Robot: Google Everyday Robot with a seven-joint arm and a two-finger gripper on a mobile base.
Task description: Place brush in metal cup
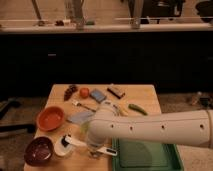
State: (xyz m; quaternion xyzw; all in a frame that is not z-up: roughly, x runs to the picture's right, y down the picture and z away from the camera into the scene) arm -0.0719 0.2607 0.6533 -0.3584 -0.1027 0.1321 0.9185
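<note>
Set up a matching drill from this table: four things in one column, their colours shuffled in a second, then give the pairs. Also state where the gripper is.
Things:
1. bowl at the left edge
2. bowl at the front-left corner
3. tray
4. brush

Colours:
A. green
B. white
C. orange
D. dark maroon

Pairs: 1-C, 2-D, 3-A, 4-B.

The gripper is low over the table's front edge, at the brush, left of the tray.
</note>
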